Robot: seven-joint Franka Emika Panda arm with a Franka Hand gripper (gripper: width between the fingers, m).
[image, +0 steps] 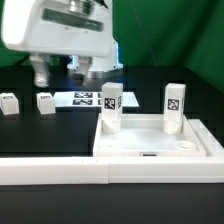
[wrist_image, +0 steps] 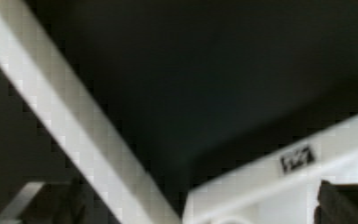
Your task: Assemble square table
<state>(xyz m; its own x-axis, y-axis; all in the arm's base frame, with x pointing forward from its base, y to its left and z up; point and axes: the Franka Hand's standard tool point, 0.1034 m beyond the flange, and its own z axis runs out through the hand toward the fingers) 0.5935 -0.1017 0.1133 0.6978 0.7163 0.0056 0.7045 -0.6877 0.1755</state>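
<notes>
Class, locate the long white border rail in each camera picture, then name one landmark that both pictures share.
Exterior view: the border rail runs along the near edge of the black table, in front of the square table top.
Wrist view: the border rail is the long white strip crossing the picture diagonally.
Shared landmark: the square table top, probably the tagged white piece meeting the rail there; too blurred to be sure.
</notes>
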